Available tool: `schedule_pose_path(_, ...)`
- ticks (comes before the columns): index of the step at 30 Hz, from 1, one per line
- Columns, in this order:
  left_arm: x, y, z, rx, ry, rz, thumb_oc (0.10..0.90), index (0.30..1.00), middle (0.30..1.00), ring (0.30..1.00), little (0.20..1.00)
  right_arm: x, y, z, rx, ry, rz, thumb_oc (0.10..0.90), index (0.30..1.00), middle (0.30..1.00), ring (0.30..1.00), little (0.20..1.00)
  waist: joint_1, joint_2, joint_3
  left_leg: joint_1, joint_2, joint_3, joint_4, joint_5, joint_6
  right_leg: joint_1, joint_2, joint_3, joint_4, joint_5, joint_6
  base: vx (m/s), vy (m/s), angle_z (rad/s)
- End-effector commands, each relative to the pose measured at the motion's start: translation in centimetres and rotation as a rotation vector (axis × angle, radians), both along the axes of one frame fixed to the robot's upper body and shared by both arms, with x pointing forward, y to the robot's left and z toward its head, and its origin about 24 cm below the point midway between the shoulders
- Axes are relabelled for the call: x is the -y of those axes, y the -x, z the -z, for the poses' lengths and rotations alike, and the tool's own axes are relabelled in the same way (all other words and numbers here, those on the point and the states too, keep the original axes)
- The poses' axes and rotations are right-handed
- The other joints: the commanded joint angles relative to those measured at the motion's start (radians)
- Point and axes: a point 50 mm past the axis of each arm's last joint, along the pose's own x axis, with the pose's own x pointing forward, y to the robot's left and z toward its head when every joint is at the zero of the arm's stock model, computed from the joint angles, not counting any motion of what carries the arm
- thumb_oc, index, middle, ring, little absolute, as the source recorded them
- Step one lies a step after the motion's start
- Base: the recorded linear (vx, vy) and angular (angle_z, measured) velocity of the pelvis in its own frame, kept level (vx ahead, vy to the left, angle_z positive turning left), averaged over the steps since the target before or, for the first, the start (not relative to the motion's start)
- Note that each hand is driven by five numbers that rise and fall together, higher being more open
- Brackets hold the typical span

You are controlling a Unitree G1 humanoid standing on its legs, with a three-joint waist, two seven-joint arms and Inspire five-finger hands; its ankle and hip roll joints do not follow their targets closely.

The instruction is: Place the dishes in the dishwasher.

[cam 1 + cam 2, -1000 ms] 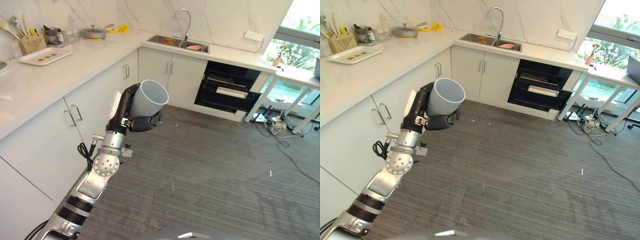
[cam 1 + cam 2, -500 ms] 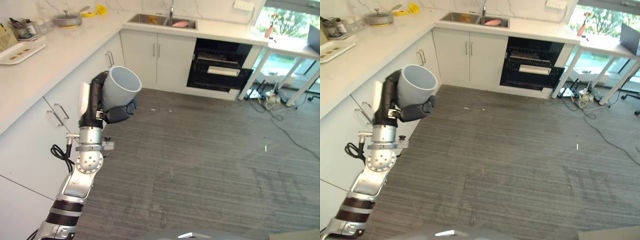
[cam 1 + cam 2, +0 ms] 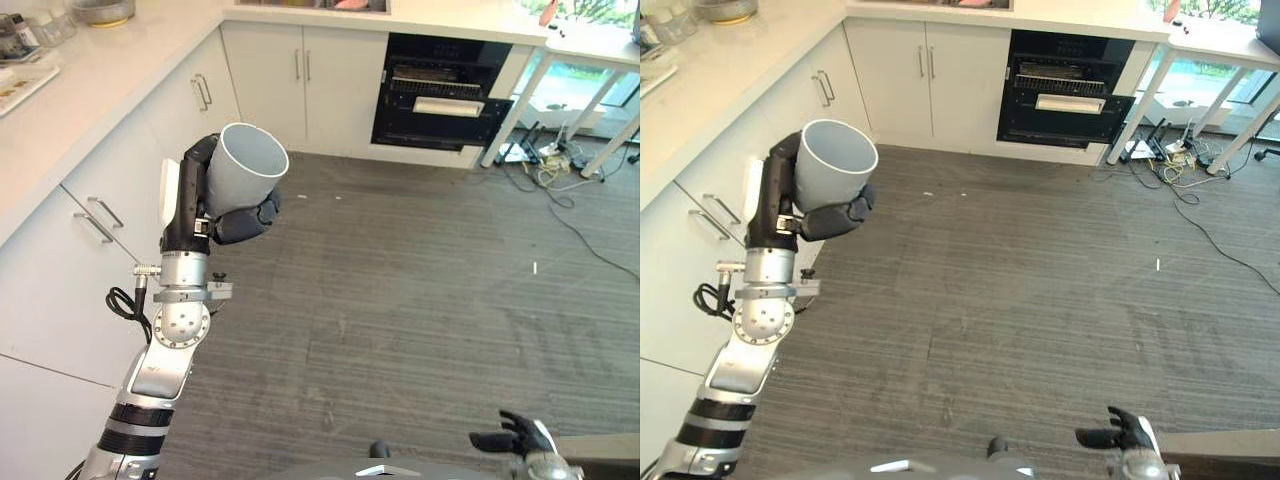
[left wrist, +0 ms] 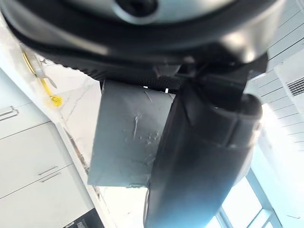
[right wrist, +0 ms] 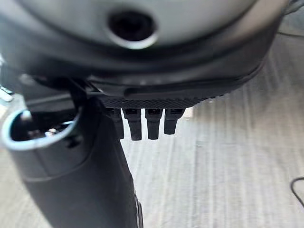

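Now the grey cup (image 3: 243,172) sits clasped in the left hand (image 3: 228,215).

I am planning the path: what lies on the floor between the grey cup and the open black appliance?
Bare grey floor, as both eye views show. The left hand holds the cup; the appliance stands open.

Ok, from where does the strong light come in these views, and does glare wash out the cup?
Left eye view: daylight enters at the upper right, beyond the white table; the grey cup in the left hand is evenly lit, no glare. Left wrist view: the background past the cup is very bright, with small glints on its wall. Right wrist view: the right hand is dark against the lit floor.
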Motion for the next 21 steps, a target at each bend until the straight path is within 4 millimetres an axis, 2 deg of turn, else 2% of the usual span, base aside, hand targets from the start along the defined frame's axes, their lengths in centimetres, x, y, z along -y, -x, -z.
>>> schedule_pose_path(1,0.9,1.1,-4.0,0.237,0.055,0.042,0.400,0.300,0.300,0.300,0.300,-4.8,0.7,1.8,-0.038,-0.018,-0.112,0.800,0.900,0.900,0.900,0.900,0.007,-0.017,-0.049,-0.073,-0.001,0.059,-0.016,0.019,-0.002,0.012,0.028,-0.061,0.011,-0.041,-0.006,0.03,0.050,0.04)
schedule_pose_path(2,1.0,1.0,-4.0,0.237,0.072,0.047,0.400,0.300,0.300,0.300,0.300,-5.6,2.0,2.5,-0.097,-0.042,-0.097,0.800,0.900,0.900,0.900,0.900,0.005,-0.011,-0.051,-0.071,-0.001,0.059,-0.016,0.018,-0.001,0.014,0.028,-0.061,0.011,-0.042,-0.007,0.02,0.035,0.03)
schedule_pose_path(8,1.8,0.9,-3.8,0.225,0.089,0.104,0.400,0.300,0.300,0.300,0.300,-6.5,2.2,3.0,-0.127,-0.082,-0.093,0.800,0.900,0.900,0.900,0.900,0.008,-0.012,-0.046,-0.068,0.001,0.061,-0.016,0.019,-0.002,0.013,0.030,-0.061,0.011,-0.043,-0.008,0.00,-0.012,-0.02)
schedule_pose_path(10,2.4,0.6,-3.7,0.219,0.115,0.131,0.400,0.300,0.300,0.300,0.300,-6.7,3.0,3.3,-0.167,-0.080,-0.101,0.800,0.900,0.900,0.900,0.900,0.003,-0.006,-0.039,-0.065,0.007,0.071,-0.016,0.021,-0.004,0.011,0.034,-0.050,0.011,-0.045,-0.011,0.00,-0.058,-0.05)
schedule_pose_path(15,3.2,0.3,-4.0,0.241,0.121,0.153,0.400,0.300,0.300,0.300,0.300,-5.8,2.6,2.9,-0.137,-0.022,-0.072,0.800,0.900,0.900,0.900,0.900,-0.023,0.013,-0.024,-0.069,0.011,0.081,-0.016,0.033,-0.015,0.011,0.041,-0.059,0.011,-0.052,-0.021,0.00,-0.066,-0.06)
schedule_pose_path(21,3.2,0.0,-3.8,0.232,0.142,0.153,0.400,0.300,0.300,0.300,0.300,-5.2,1.7,2.4,-0.075,-0.025,-0.016,0.800,0.900,0.900,0.900,0.900,-0.046,0.033,-0.004,-0.067,0.034,0.101,-0.010,0.057,-0.037,0.003,0.060,-0.056,0.013,-0.059,-0.040,0.02,-0.099,0.00)
